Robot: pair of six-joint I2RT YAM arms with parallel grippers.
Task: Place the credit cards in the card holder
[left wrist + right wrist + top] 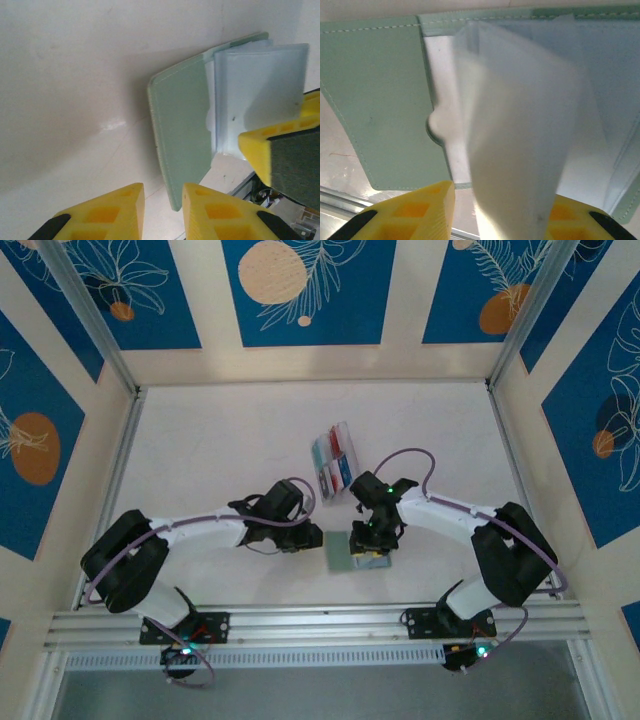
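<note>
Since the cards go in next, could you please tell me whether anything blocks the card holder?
Yes: the right hand hangs over the open card holder, a clear sleeve between its fingers. Nothing visible lies on the table between the credit cards and the holder.

Table point(220, 450): white, matte | near edge, centre: sage-green card holder point(338, 552), opened | farther back, apart: clear plastic box point(344, 435) with coloured cards point(332, 470) inside

Beyond the left gripper point(312, 538) you have a white tabletop point(220, 450), evenly and softly lit. Cream walls point(300, 365) box it in, set with blue panels point(300, 290) printed with pale leaves and orange discs. Aluminium posts point(90, 320) rise at the far corners.
</note>
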